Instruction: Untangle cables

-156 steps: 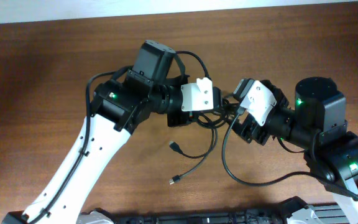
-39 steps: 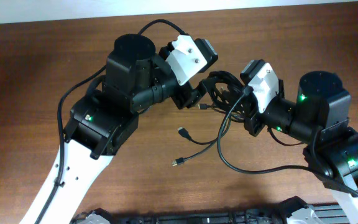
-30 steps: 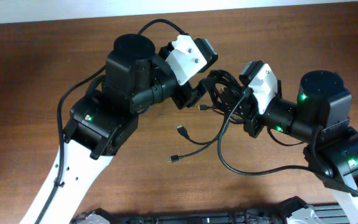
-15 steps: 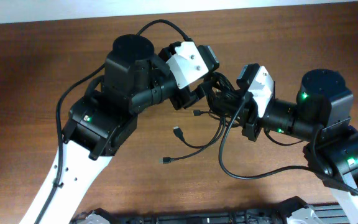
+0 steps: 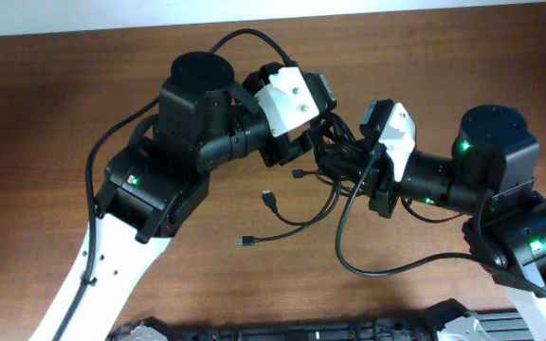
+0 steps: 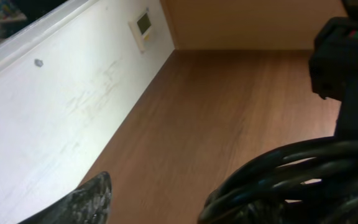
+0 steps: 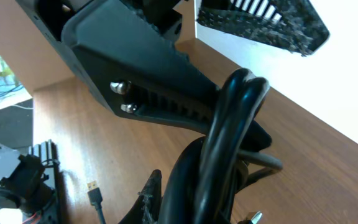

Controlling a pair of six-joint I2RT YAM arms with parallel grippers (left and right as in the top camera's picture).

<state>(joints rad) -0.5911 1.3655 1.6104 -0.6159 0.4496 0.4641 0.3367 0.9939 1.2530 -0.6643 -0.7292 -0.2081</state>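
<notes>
Well, you had your right tool (image 5: pixel 360 169) clamped on the bunched thin black cables (image 5: pixel 335 152); whether your left tool (image 5: pixel 301 150) gripped, I cannot tell.

Mid-table is blocked: left gripper (image 5: pixel 303 147) and right gripper (image 5: pixel 370 180) face each other closely, with the bunched cables (image 5: pixel 335 156) filling the gap between them. Loose plug ends (image 5: pixel 268 197) and a long wire loop (image 5: pixel 387 271) trail toward the near edge. Bare table (image 5: pixel 36 133) lies open far left and upper right.
</notes>
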